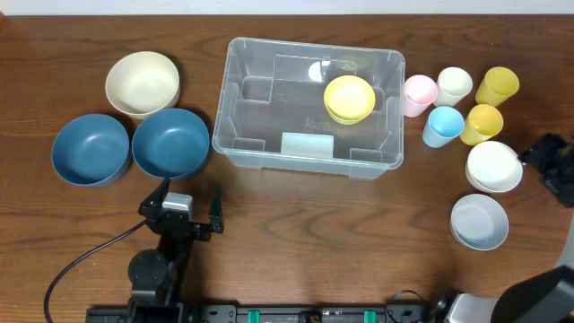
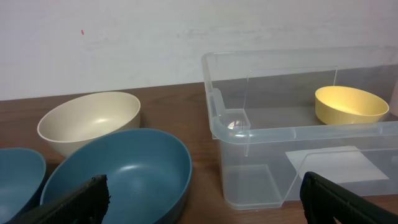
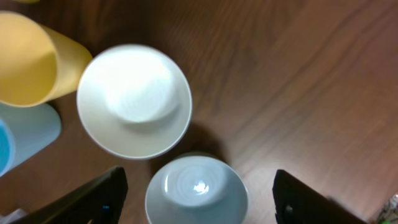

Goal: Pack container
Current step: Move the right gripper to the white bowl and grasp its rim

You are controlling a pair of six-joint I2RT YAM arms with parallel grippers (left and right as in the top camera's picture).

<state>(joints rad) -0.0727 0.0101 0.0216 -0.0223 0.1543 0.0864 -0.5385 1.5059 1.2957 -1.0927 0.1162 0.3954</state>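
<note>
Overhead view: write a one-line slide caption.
Clear container holds a yellow bowl; blue bowls left, cups right.

Wooden table (image 1: 359, 233) with clear container (image 1: 309, 167), blue bowls (image 1: 170, 142), cream bowl (image 1: 142, 82), cups (image 1: 455, 85).

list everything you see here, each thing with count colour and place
clear plastic rectangular bin: 1, see-through, centre
small yellow bowl: at least 1, yellow, inside bin
round cream bowl: 1, cream, far left
round blue bowls: 2, blue, left of bin
plastic cups: 5, pink, white, light blue, two yellow, right of bin
white bowl: 1, white, beside the cups
pale blue bowl: 1, pale blue, front right
left gripper: 1, black, open, near blue bowls
right gripper: 1, black, open, right of white bowl
</note>
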